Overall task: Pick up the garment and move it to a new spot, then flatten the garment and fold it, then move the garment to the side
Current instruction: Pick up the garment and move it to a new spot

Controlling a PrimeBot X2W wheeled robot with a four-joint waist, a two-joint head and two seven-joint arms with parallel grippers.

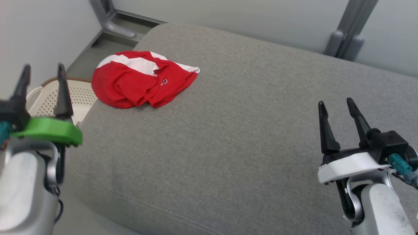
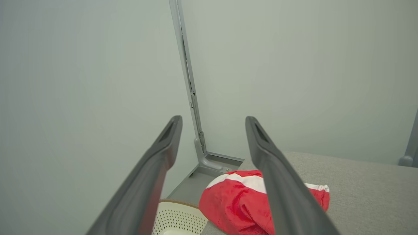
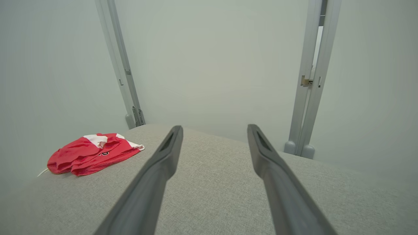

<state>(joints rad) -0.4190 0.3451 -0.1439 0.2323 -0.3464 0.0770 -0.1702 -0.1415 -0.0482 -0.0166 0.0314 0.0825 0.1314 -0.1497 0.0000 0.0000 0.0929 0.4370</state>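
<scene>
Nearest the camera, the left gripper [image 1: 43, 67] hovers at the lower left, off the near left corner of the grey cushion [image 1: 228, 137], with its two dark fingers [image 1: 62, 94] spread wide apart and nothing between them. The right gripper [image 1: 335, 101] hangs over the near right part of the cushion, its fingers likewise parted and empty. The broad middle of the cushion between them lies bare.

Further on, the red garment [image 1: 137, 85] sits in a crumpled heap at the far left corner of the cushion, a white band across its far side and a small dark print near its middle. Its left rim reaches the cushion's left edge, just above a pale perforated laundry basket [image 1: 49, 98] that stands on the floor beside the cushion. The heap is wider than it is deep, and its long axis runs from the left edge towards the far right.

The garment lies ahead of the left fingers and to their right; in the left wrist view it shows low down, partly behind one finger. From the right fingers it lies far off to the left, well apart. The left arm is judged the nearer one for the pick, reaching forward and inward over the corner.

Beyond stand grey metal posts [image 1: 347, 29] against a pale wall [image 1: 261, 19]
</scene>
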